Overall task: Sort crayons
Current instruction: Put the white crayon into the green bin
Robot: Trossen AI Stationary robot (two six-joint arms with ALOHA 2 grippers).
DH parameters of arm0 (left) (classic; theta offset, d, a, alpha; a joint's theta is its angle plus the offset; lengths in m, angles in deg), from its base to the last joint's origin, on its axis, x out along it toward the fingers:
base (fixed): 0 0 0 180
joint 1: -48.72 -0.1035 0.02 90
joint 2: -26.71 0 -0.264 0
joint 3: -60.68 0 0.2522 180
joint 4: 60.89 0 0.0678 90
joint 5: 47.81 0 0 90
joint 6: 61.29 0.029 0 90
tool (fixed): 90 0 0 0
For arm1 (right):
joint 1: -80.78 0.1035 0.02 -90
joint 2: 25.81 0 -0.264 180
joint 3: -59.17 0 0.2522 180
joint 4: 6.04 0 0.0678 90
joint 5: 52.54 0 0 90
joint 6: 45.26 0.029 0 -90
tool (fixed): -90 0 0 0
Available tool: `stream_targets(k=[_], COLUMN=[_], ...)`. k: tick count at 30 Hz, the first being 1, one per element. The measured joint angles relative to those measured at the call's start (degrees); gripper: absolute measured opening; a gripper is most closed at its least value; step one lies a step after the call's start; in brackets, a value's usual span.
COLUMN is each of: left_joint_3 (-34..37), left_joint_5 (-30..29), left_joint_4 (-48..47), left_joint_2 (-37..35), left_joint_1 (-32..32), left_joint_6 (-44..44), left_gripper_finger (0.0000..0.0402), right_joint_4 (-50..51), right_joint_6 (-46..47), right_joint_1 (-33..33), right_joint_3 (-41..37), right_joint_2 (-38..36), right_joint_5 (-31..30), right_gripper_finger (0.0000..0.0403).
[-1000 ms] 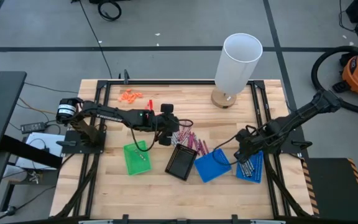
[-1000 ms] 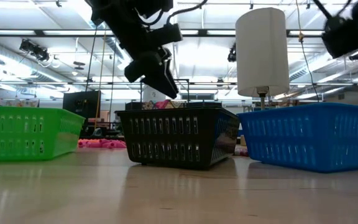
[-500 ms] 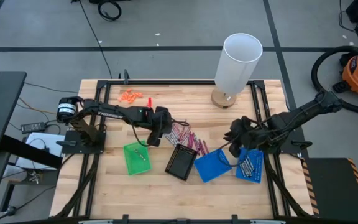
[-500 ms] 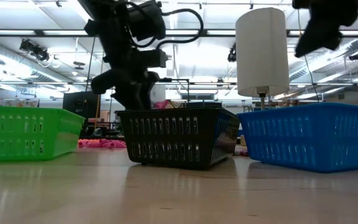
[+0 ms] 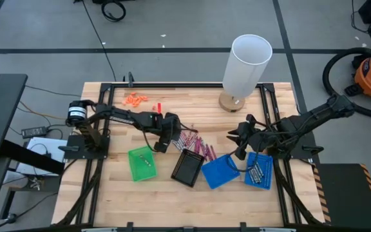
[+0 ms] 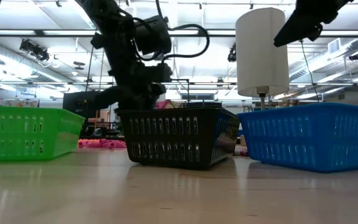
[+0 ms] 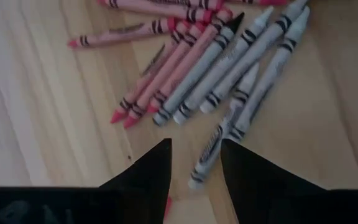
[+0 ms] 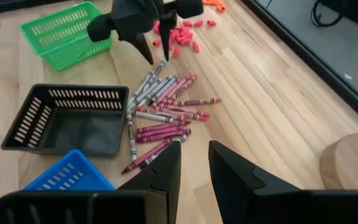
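Looking down at the wooden desk (image 5: 172, 193), I see the left tool (image 7: 194, 168) parted, empty, just above the crayons (image 7: 204, 59); they lie loose beside the black basket (image 5: 188, 169). My right tool (image 8: 188, 165) hangs parted, empty, above the blue basket (image 5: 219, 171).

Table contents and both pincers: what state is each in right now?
Left pincer: open, empty, low over the crayons.
Right pincer: open, empty, raised.
Crayons: loose pile on the table, pink and grey mixed.
Black tray: upright, empty.
Green tray: upright, something small inside.
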Motion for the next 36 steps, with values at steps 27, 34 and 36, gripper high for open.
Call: stream_targets(k=[27, 34, 36], left_joint_3=[0.0, 0.0, 0.0], left_joint_5=[12.0, 11.8, 11.7], left_joint_4=[-2.1, -1.7, -1.7], left_joint_2=[1.8, 2.0, 2.0], left_joint_1=[-4.5, -4.6, -4.6], left_joint_6=[6.2, 6.6, 7.0], left_gripper_finger=[0.0148, 0.0148, 0.0148], right_joint_4=[-1.5, -2.4, -2.4], right_joint_6=[0.3, 0.0, -0.1], right_joint_1=[0.1, 0.1, 0.1], right_joint_3=[0.0, -0.1, -0.1], right_joint_2=[0.0, 0.0, 0.0], right_joint_5=[0.1, 0.5, 0.5], right_gripper_finger=[0.0092, 0.0092, 0.0092])
